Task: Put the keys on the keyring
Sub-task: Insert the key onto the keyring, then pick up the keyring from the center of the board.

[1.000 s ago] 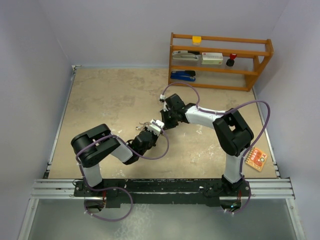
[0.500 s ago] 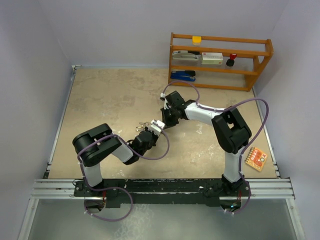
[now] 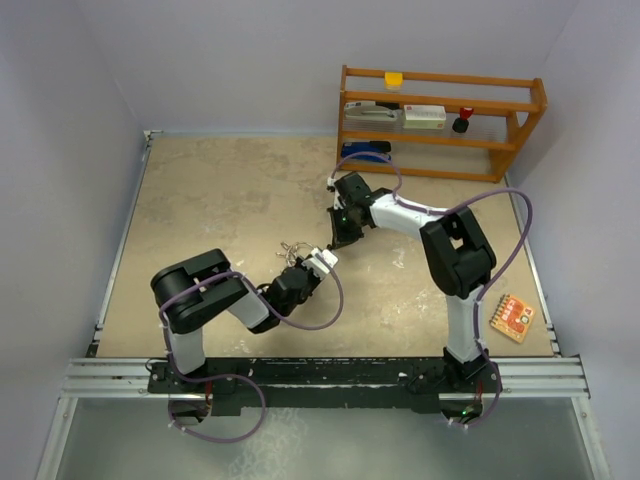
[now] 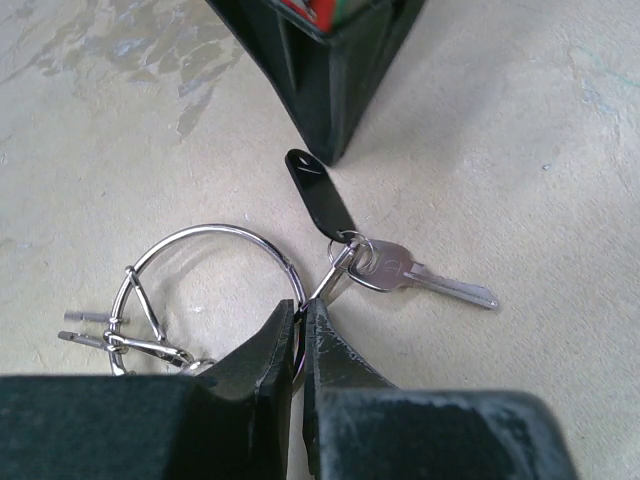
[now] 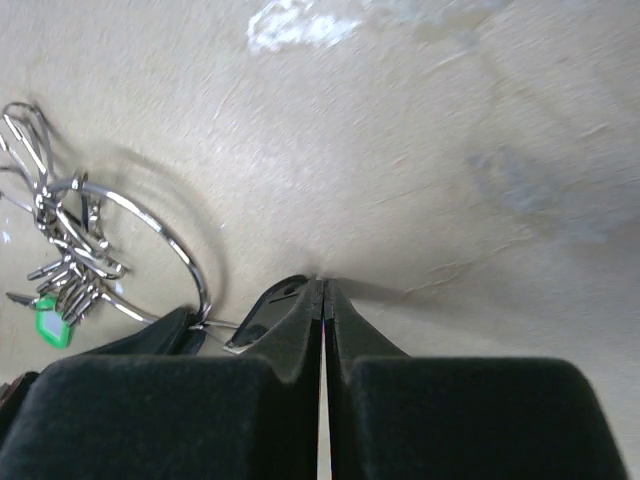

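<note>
Shiny metal keyring [image 4: 210, 229] and keys [image 4: 400, 270], matt black fingers [image 4: 255, 360], seemingly rough tabletop [image 4: 520, 150]

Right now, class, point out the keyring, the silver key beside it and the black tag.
keyring [image 4: 210, 229], left wrist view, top of the wire arc.
key [image 4: 430, 279], left wrist view, blade near the head.
black tag [image 4: 318, 195], left wrist view, middle of its flat face.

Beige mottled table [image 3: 220, 200]: wooden shelf [image 3: 440, 125] at 1 o'clock, orange card [image 3: 512, 317] at 4 o'clock, keyring [image 4: 210, 229] and keys [image 4: 400, 270] near centre.
</note>
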Controlling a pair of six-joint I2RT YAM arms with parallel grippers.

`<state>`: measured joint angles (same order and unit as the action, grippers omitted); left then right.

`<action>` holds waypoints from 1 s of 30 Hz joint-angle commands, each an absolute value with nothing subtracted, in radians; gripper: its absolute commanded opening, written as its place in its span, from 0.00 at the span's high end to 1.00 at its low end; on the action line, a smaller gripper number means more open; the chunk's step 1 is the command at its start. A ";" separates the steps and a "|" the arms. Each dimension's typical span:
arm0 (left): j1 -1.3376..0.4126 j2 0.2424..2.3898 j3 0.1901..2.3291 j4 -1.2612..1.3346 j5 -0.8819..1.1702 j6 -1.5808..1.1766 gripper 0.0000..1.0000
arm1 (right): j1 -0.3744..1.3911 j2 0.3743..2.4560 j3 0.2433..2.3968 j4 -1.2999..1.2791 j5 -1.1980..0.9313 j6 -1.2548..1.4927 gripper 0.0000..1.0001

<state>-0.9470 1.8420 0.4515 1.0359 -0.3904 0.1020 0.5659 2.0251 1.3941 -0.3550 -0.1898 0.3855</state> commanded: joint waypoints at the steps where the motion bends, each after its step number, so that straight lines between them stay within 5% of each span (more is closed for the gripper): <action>1: -0.963 1.888 0.427 0.928 -0.366 0.144 1.00 | 0.547 2.044 1.443 -0.406 -0.112 0.350 1.00; 18: -0.963 1.894 0.463 0.873 -0.399 0.113 1.00 | 0.545 1.882 1.295 -0.288 -0.120 0.302 0.99; 30: -0.963 1.896 0.468 0.872 -0.397 0.095 1.00 | 0.548 1.750 1.184 -0.154 -0.145 0.343 0.65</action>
